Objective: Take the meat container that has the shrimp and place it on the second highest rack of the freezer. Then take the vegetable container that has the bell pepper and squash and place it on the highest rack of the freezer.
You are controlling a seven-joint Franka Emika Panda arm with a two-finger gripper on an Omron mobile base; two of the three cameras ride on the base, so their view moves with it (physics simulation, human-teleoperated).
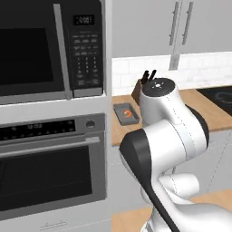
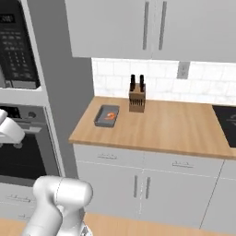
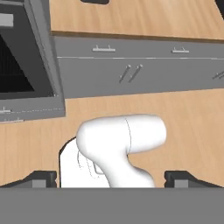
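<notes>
On the wooden counter (image 2: 175,129) we find the shrimp tray (image 2: 107,116) untouched; pincer (image 3: 112,180) spread, empty, approach pending.

Home kitchen, rendered. Built-in microwave (image 1: 50,47) stacked over a wall oven (image 1: 52,170) in a grey column. Wooden counter (image 2: 170,126) with a knife block (image 2: 137,98), white tile backsplash (image 2: 203,85), pale wall cupboards (image 2: 152,27) above, grey base cabinets (image 2: 143,184) below, black cooktop (image 2: 227,122) at right. Wood floor (image 3: 192,118).
</notes>
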